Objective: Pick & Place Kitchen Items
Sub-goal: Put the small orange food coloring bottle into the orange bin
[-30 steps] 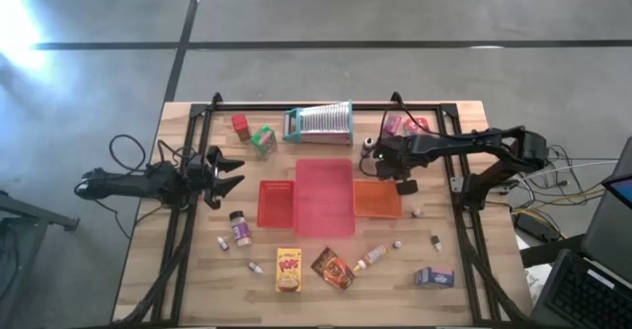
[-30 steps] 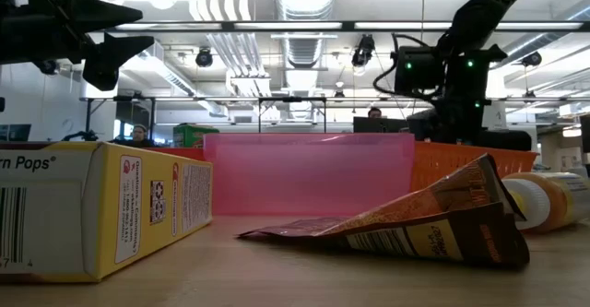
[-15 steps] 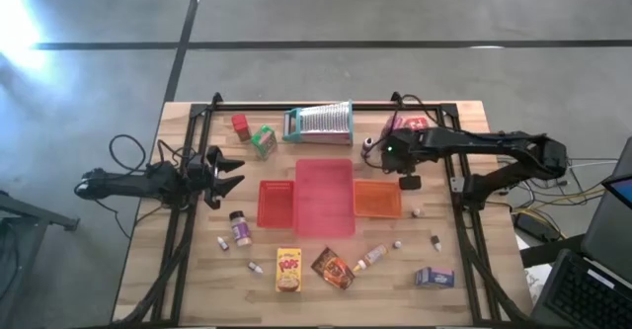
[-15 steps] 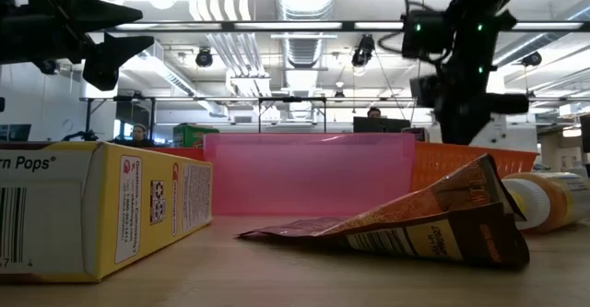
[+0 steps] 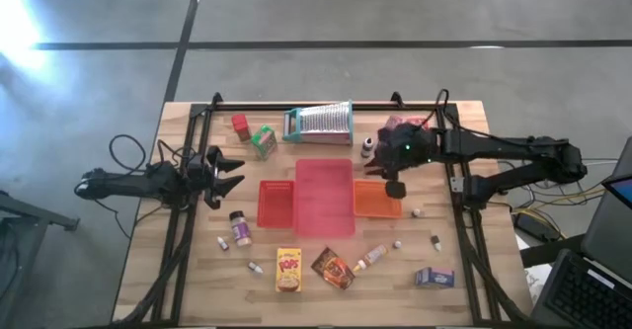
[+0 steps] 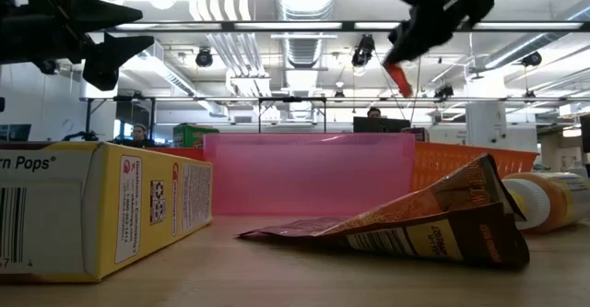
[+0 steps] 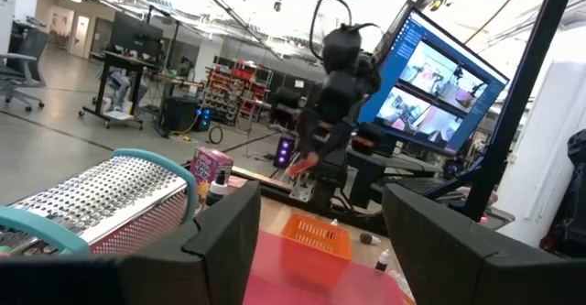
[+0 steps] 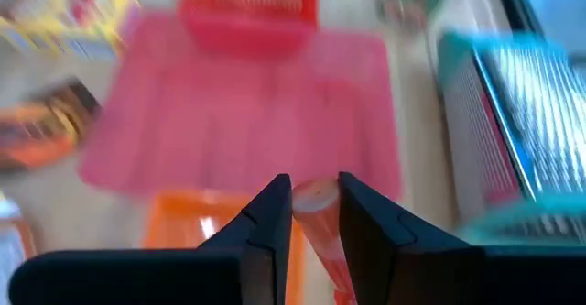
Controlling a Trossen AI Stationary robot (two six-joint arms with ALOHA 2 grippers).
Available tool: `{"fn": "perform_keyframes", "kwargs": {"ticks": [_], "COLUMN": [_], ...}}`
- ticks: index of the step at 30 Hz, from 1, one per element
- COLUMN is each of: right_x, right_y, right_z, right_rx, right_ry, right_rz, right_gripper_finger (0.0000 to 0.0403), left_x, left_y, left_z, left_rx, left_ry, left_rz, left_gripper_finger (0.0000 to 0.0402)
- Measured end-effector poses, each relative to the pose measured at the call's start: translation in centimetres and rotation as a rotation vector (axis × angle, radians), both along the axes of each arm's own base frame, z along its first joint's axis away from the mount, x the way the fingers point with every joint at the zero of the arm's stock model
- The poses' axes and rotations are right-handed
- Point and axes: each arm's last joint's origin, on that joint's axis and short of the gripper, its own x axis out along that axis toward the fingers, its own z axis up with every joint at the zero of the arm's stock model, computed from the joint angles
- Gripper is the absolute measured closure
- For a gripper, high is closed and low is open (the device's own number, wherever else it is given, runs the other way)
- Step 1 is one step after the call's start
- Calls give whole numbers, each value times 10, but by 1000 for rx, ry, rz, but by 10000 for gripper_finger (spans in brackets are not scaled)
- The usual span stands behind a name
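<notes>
My two dark fingers (image 8: 275, 241) squeeze a little red tube (image 8: 320, 215) between them. Past it is a big pink tray (image 8: 247, 113), with an orange tray (image 8: 197, 221) on one side of it and a red basket (image 8: 247, 1) on the other. A silver ribbed piece with a teal frame (image 8: 522, 103) sits beside the pink tray. A yellow box (image 8: 64, 16) and a brown packet (image 8: 41, 126) look blurry.

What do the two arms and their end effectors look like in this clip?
Both arms are dark, nearly black, slim jointed links. The left end effector has two flat, dark, wedge-shaped fingers. The right end effector has the same matte dark fingers. A green light glows on the right arm's wrist. Black cables trail behind the left arm's base; mixed-colour cables lie by the right arm's base.
</notes>
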Motion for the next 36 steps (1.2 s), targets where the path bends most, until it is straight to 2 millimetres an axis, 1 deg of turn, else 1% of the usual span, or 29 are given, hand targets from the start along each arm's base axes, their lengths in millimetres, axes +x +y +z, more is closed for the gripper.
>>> {"fn": "perform_keyframes", "kwargs": {"ticks": [6, 8, 12, 14, 20, 28, 30, 32, 36], "right_x": [15, 17, 18, 18, 11, -14, -21, -28, -39], "right_y": [23, 28, 32, 33, 33, 33, 33, 34, 34], "right_z": [4, 8, 7, 1, -25, -73, -82, -88, -93], "right_rx": [-12, -15, 13, 36, 115, 234, 263, 288, 326], "right_ry": [-201, -259, -298, -291, -259, -114, -89, -75, -45], "right_rz": [94, 112, 113, 104, 55, -52, -77, -99, -133], "right_gripper_finger": [335, 333, 335, 337, 337, 337, 337, 337, 337], "left_x": [0, 0, 1, 1, 1, 1, 1, 1, 1], "left_y": [0, 0, -1, -1, -1, -1, -1, -1, -1], "left_z": [1, 1, 0, 1, 1, 0, -1, 0, -1], "left_rx": [-39, -46, -23, -12, -14, -15, -15, -15, -15], "left_ry": [-13, -21, -9, -16, -16, 4, 5, 4, 5], "left_rz": [-7, -8, -21, -28, -30, -37, -37, -37, -37], "left_gripper_finger": [165, 165, 165, 165, 165, 165, 165, 165, 165]}}
